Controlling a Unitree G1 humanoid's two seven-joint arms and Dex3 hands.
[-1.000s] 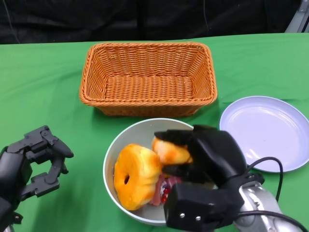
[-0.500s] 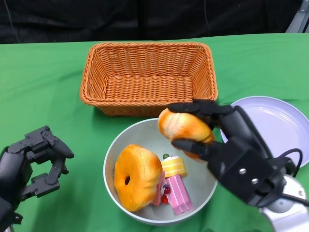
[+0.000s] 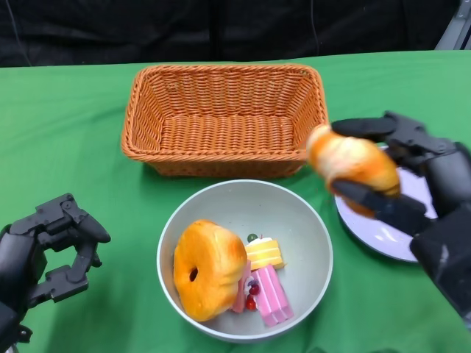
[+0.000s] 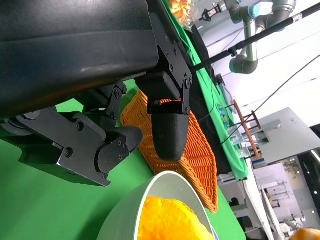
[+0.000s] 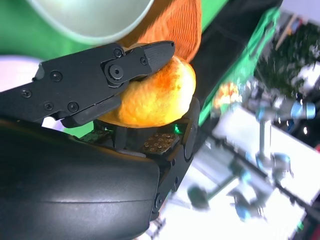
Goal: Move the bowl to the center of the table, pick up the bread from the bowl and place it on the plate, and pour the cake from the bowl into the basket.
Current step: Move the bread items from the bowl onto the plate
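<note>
A woven orange basket (image 3: 226, 118) sits behind a smooth grey bowl (image 3: 294, 220), while the right hand (image 3: 412, 184) clamps glossy bread (image 3: 349, 165) above a round plate (image 3: 383, 235); the left hand (image 3: 44, 250) curls loosely, empty.

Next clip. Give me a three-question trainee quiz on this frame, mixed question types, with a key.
1. True or false: the right hand holds the bread over the middle of the basket.
2. Multiple choice: what is in the left hand? A) the donut B) the bowl's rim C) nothing
3. Fill in: besides the donut, the bowl holds small yellow and ____ cake pieces.

Key
1. False: the bread is beside the basket's right end, by the near edge of the plate.
2. C: it sits apart from the bowl, fingers curled around nothing.
3. Pink.
</note>
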